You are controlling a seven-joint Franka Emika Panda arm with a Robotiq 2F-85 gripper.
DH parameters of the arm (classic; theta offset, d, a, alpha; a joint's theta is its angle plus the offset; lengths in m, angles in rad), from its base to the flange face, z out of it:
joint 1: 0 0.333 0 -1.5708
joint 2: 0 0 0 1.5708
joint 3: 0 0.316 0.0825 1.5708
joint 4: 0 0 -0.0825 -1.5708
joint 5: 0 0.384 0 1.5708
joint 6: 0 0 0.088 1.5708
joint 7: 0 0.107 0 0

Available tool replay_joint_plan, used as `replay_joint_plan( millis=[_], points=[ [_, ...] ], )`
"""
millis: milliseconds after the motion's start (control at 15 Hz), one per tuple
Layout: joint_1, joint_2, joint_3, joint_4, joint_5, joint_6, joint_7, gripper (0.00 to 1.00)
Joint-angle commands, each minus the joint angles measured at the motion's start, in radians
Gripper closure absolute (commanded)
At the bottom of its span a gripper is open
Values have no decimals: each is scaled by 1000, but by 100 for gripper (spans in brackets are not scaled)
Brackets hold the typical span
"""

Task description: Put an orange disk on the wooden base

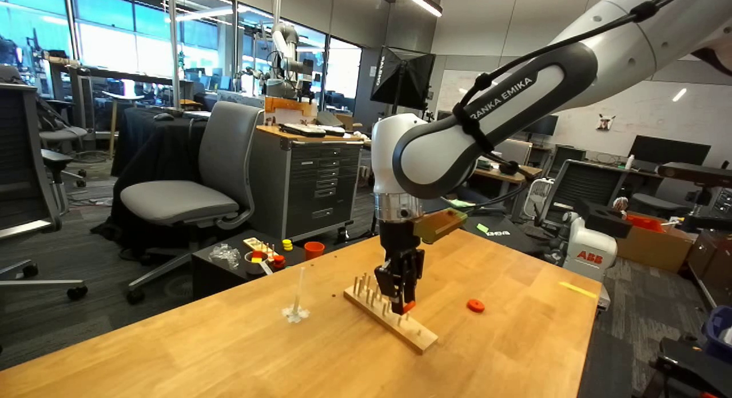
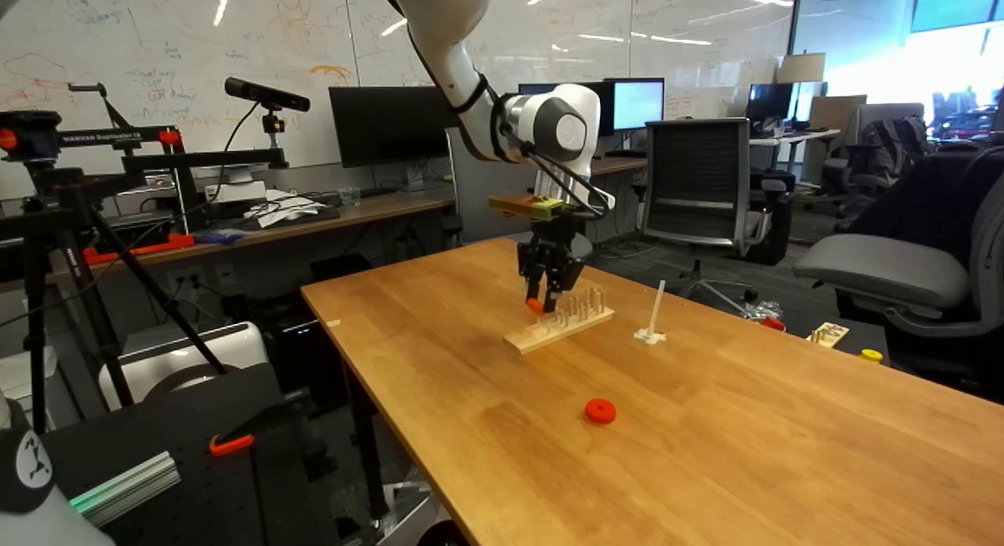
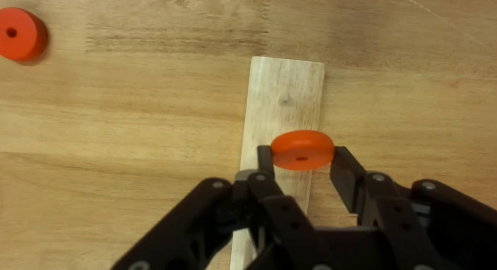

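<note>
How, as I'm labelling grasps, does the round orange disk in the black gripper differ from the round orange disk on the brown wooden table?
The held orange disk is pinched by the black gripper; the loose orange disk rests on the wooden table. The held disk tilts; the loose one lies flat. In the wrist view, the held disk overlaps the long pale wooden base; the loose one lies apart. Both are round, with a central hole.
</note>
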Motion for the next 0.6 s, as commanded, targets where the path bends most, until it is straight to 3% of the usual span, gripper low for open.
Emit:
replay_joint_plan(
  millis=[0, 533],
  points=[
    [-9, -5, 9, -5, 13, 0, -25, 82],
    [-6, 17, 6, 11, 11, -11, -22, 82]
  ],
)
